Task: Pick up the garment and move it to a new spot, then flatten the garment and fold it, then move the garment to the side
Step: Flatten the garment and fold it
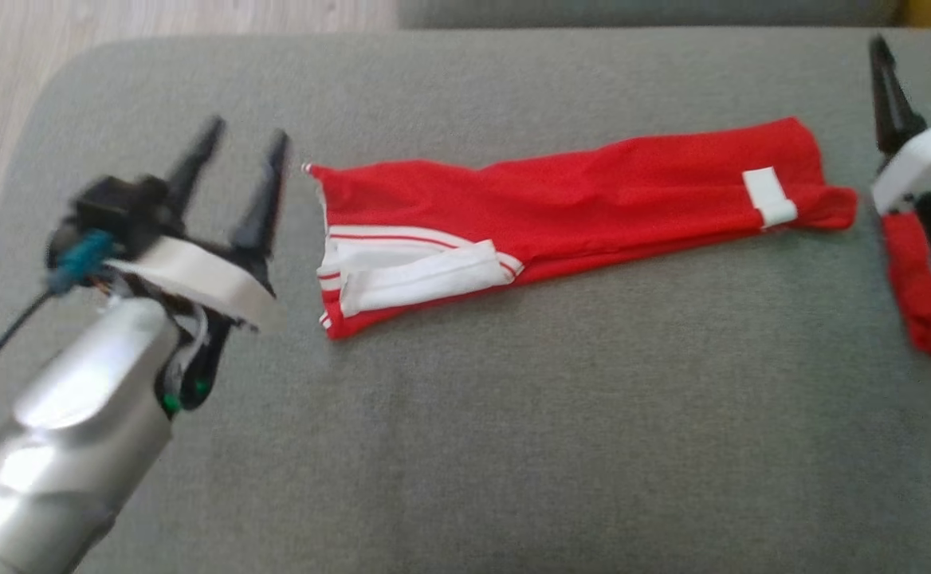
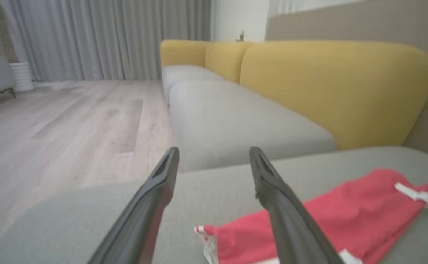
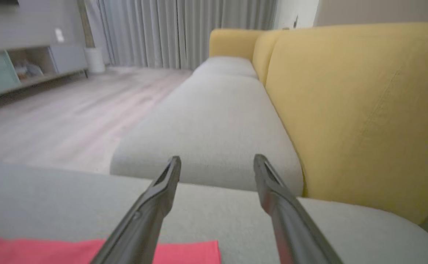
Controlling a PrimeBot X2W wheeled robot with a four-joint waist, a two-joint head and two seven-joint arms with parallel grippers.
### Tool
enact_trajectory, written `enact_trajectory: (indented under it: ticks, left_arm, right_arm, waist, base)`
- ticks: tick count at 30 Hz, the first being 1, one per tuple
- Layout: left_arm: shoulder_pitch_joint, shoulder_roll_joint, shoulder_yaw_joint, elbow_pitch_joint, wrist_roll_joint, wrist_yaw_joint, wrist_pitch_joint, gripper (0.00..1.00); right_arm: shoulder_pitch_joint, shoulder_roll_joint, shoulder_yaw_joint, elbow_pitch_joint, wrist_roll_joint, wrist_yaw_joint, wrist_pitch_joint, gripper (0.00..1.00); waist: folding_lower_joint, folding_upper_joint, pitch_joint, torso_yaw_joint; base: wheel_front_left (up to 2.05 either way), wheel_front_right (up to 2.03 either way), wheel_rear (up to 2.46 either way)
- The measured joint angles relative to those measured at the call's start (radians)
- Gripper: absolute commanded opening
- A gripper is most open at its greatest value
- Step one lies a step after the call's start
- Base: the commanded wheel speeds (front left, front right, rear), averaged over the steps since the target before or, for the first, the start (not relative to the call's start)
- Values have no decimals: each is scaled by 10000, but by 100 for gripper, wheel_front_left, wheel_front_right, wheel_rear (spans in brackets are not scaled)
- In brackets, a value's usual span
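The red garment point(image 1: 593, 199) is lying stretched out in a long band on the grey cushion point(image 1: 465, 446), between the two sets of fingers. Its white-striped end is sitting just beside the tips of the left gripper point(image 1: 247, 131), and its other end, the one carrying the white tab point(image 1: 768, 195), is reaching toward the right gripper point(image 1: 916, 40). Both pairs of fingers are standing wide apart and gripping nothing — each wrist view is showing a bare gap between them. The likeliest trouble, as I judge it, is coming from the layers: if the fingers are closing on the top layer alone, the band is going to peel open instead of folding over, and the loose striped flap is looking ready to slip out. The cushion is looking soft too, so fingers pressing down for a pinch are risking a bite of upholstery along with the cloth. A red patch point(image 1: 924, 295) is lying close beside the base of the right fingers (same garment or a separate piece, I cannot tell), and it could be snagging or dragging once that arm is moving. Counting: one garment, one white tab, one red patch, one cushion, two grippers, two fingers on each — four in all.
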Motion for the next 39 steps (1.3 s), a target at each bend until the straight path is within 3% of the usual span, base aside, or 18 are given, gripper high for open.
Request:
enact_trajectory:
  ticks: [3, 6, 7, 8, 11, 14, 19, 21, 27, 33, 39]
  left_arm:
    - [643, -40, 1664, -1097, 731, 531, -12, 100]
    - [1814, -437, 3212, -2036, 1340, 671, -79, 100]
    - [2895, -777, 3981, -2445, 1962, 679, -75, 100]
    - [2895, -777, 3981, -2445, 1962, 679, -75, 100]
    - [4366, -1308, 5028, -2784, 2652, 533, -75, 100]
    - [5381, -2017, 5981, -2966, 3237, 153, -75, 100]
    - [6324, -2899, 6905, -2920, 4491, -408, -75, 100]
    - [6622, -3126, 7216, -2790, 4844, -669, -75, 100]
    - [6856, -3563, 7860, -2537, 5668, -1338, -75, 100]
    - [6341, -3923, 8105, -2499, 6134, -1732, -75, 100]
    - [5670, -4171, 8117, -2429, 6282, -1910, -75, 100]
  right_arm:
    - [65, 506, -1024, -456, -102, 0, -560, 100]
    - [566, 1158, -2326, -1680, -456, 0, -631, 100]
    - [1386, 1848, -3252, -2926, -928, 0, -633, 100]
    - [1386, 1848, -3252, -2926, -928, 0, -633, 100]
    - [3112, 3183, -4301, -4474, -1436, 0, -633, 100]
    - [5127, 3933, -4420, -5624, -2192, 0, -633, 100]
    - [7139, 3990, -4435, -6489, -2178, 0, -633, 100]
    - [7295, 4008, -4245, -6650, -2673, 0, -633, 100]
    - [7211, 4004, -4424, -6596, -2535, 0, -633, 100]
    - [5948, 4010, -4709, -5256, -2947, 0, -631, 100]
    - [3764, 3994, -6610, -3639, -4096, 0, -71, 100]
  waist:
    - [0, 0, -253, -192]
    - [0, 0, -415, -395]
    - [0, 0, -486, -516]
    - [0, 0, -486, -516]
    - [0, 0, -588, -623]
    - [0, 0, -709, -660]
    - [0, 0, -745, -653]
    - [0, 0, -715, -686]
    - [0, 0, -445, -623]
    - [2, 0, 185, -430]
    - [4, 0, 931, -87]
  base:
    - [0, 0, 0]
    - [0, 0, 0]
    - [0, 0, 0]
    - [0, 0, 0]
    - [0, 0, 0]
    - [0, 0, 0]
    - [0, 0, 0]
    - [0, 0, 0]
    - [0, 0, 0]
    - [0, 0, 0]
    - [0, 0, 0]
